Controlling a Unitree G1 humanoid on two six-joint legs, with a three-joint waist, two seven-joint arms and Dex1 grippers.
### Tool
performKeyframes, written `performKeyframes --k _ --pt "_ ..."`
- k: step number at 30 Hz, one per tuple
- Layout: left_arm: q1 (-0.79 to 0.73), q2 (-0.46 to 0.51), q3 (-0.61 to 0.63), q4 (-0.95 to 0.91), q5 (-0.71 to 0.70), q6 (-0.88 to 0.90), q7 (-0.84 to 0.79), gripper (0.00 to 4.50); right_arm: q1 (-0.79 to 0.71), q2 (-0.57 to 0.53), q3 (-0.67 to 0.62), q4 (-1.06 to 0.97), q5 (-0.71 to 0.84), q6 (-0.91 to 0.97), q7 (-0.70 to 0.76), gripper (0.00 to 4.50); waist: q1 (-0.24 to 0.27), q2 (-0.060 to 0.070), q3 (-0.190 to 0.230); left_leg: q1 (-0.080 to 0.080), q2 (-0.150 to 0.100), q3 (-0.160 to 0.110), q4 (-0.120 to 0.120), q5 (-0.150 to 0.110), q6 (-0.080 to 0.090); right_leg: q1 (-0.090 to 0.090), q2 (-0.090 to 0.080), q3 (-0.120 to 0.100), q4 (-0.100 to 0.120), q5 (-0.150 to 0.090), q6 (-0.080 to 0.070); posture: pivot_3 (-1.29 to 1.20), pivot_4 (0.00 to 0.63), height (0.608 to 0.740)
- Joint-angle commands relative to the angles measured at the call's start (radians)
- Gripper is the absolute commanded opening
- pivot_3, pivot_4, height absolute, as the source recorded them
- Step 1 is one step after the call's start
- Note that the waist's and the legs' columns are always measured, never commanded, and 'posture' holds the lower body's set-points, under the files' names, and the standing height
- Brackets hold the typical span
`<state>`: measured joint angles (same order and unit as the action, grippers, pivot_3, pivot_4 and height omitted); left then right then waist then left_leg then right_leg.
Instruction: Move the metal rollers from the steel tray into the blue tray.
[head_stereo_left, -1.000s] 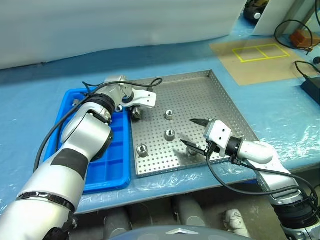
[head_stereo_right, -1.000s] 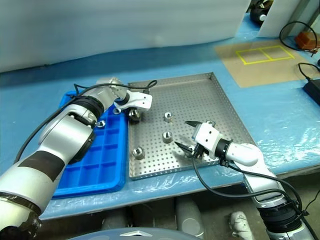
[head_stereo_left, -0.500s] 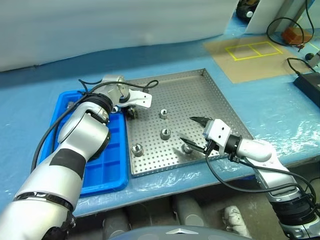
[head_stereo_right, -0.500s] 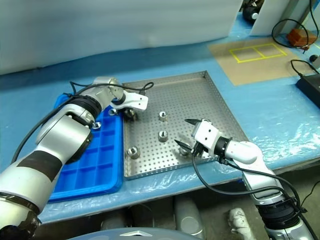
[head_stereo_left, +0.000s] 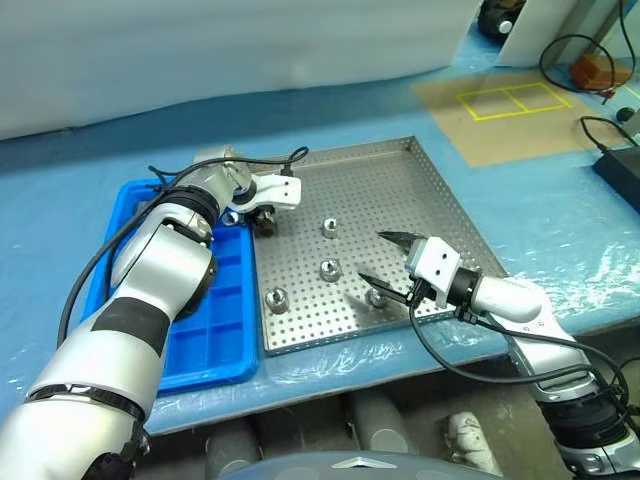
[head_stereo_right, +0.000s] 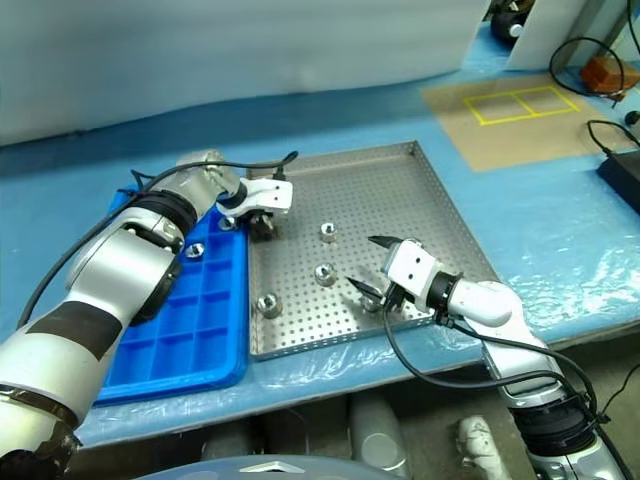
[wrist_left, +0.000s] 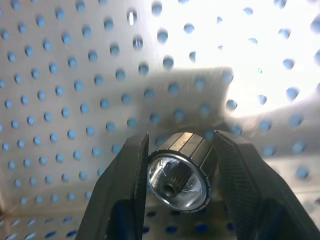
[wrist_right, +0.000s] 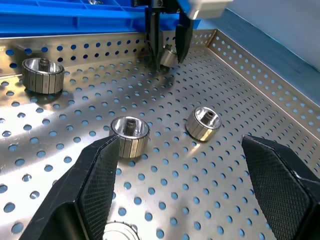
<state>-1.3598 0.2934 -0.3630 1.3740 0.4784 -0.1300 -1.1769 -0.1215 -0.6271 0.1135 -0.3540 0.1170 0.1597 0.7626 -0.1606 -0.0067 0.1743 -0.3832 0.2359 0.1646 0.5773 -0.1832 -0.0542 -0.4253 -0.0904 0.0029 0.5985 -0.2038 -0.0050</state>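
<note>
The held roller is a short shiny silver cylinder, ribbed sides, dark centre hole. The left gripper clamps it near the steel tray's rim beside the blue tray. The right gripper hangs spread wide. No writing shows.

rollers shiny, ribbed, loose on steel tray | one tilted, raised off the perforated floor | blue tray gridded, left beside it
</note>
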Motion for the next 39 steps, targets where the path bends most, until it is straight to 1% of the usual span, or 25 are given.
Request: performKeyframes --k 1,4,11,16,18,20,22,24,26,29,32,34,36,39 --pt "-0.077 -0.004 0.107 -0.028 -0.117 0.013 -0.102 1.70 -0.023 0.001 0.000 -0.001 -0.004 -0.028 0.007 3.98 0.014 -0.001 0.000 -0.001 0.000 0.000 0.000 0.000 0.002 0.000 0.000 0.000 -0.001 0.000 0.000 -0.48 0.150 0.740" --pt "-0.092 0.006 0.129 -0.035 -0.135 0.008 -0.119 1.70 -0.043 0.001 0.002 0.015 0.000 -0.036 0.015 3.98 0.031 -0.001 0.000 -0.001 0.000 0.000 -0.001 0.001 0.004 0.000 -0.001 0.000 -0.004 0.000 0.000 -0.46 0.150 0.740" --pt "-0.086 0.046 0.134 -0.052 -0.139 -0.026 -0.150 1.70 -0.108 0.000 0.006 0.080 0.001 -0.071 0.046 3.98 0.054 -0.001 0.000 -0.001 0.001 0.001 -0.003 0.001 0.004 0.000 0.000 0.001 -0.005 0.000 0.000 -0.41 0.150 0.740" --pt "-0.108 0.098 0.201 -0.094 -0.226 -0.009 -0.261 1.70 -0.196 0.007 0.013 0.137 0.014 -0.098 0.088 3.98 0.084 0.000 0.001 -0.001 0.001 0.001 -0.003 0.001 0.004 0.000 0.000 0.002 -0.005 0.000 -0.001 -0.35 0.150 0.740" --pt "-0.108 0.127 0.227 -0.123 -0.267 0.028 -0.324 1.70 -0.246 0.017 0.016 0.166 0.028 -0.104 0.111 3.98 0.097 0.000 0.001 0.000 0.001 0.001 -0.004 0.001 0.003 0.000 0.000 0.003 -0.004 0.000 -0.001 -0.32 0.150 0.740" --pt "-0.091 0.176 0.248 -0.174 -0.308 0.084 -0.400 1.70 -0.307 0.036 0.034 0.203 0.043 -0.109 0.150 3.98 0.106 0.000 0.001 0.001 0.002 0.002 -0.004 0.002 0.003 0.000 0.000 0.003 -0.003 0.000 -0.001 -0.27 0.150 0.740" --pt "-0.058 0.225 0.250 -0.233 -0.338 0.126 -0.434 1.70 -0.360 0.051 0.053 0.253 0.038 -0.138 0.186 3.98 0.120 0.000 0.001 0.002 0.002 0.002 -0.005 0.002 0.002 -0.001 0.000 0.003 -0.001 0.000 -0.001 -0.22 0.150 0.740" --pt "-0.008 0.285 0.254 -0.315 -0.372 0.184 -0.438 1.70 -0.412 0.070 0.072 0.312 0.036 -0.171 0.225 3.98 0.132 0.000 0.001 0.004 0.003 0.002 -0.006 0.002 0.001 -0.001 0.000 0.003 0.003 -0.001 -0.003 -0.18 0.150 0.740" --pt "0.033 0.322 0.269 -0.390 -0.393 0.248 -0.434 1.70 -0.451 0.083 0.083 0.370 0.035 -0.205 0.259 3.98 0.150 0.001 0.002 0.006 0.004 0.002 -0.006 0.003 -0.001 -0.001 0.000 0.003 0.006 -0.002 -0.005 -0.11 0.150 0.740" --pt "0.149 0.406 0.315 -0.582 -0.450 0.408 -0.423 1.70 -0.525 0.123 0.112 0.473 0.029 -0.267 0.314 3.98 0.174 0.001 0.002 0.006 0.005 0.002 -0.008 0.004 -0.005 -0.003 0.000 0.002 0.008 -0.002 -0.005 -0.03 0.150 0.740" --pt "0.294 0.482 0.368 -0.820 -0.513 0.582 -0.390 1.70 -0.593 0.175 0.131 0.571 0.036 -0.319 0.365 3.98 0.195 0.001 0.002 0.002 0.005 0.001 -0.008 0.006 -0.004 -0.007 0.000 0.001 0.010 -0.002 -0.005 0.06 0.150 0.740" --pt "0.368 0.517 0.391 -0.945 -0.554 0.665 -0.370 1.70 -0.624 0.201 0.131 0.622 0.044 -0.344 0.392 3.98 0.211 0.001 0.002 -0.002 0.005 0.001 -0.007 0.007 -0.006 -0.011 0.000 0.000 0.011 -0.002 -0.005 0.10 0.150 0.740" --pt "0.491 0.570 0.442 -1.101 -0.603 0.753 -0.347 1.70 -0.668 0.247 0.131 0.671 0.068 -0.347 0.424 3.98 0.229 0.001 0.002 -0.005 0.005 -0.001 -0.007 0.008 -0.008 -0.012 0.000 -0.002 0.012 -0.003 -0.006 0.15 0.150 0.740" --pt "0.620 0.613 0.500 -1.257 -0.670 0.850 -0.292 1.70 -0.708 0.290 0.128 0.722 0.083 -0.358 0.466 3.98 0.242 0.001 0.002 -0.006 0.006 -0.001 -0.008 0.008 -0.008 -0.014 0.000 -0.003 0.012 -0.003 -0.007 0.20 0.150 0.740"
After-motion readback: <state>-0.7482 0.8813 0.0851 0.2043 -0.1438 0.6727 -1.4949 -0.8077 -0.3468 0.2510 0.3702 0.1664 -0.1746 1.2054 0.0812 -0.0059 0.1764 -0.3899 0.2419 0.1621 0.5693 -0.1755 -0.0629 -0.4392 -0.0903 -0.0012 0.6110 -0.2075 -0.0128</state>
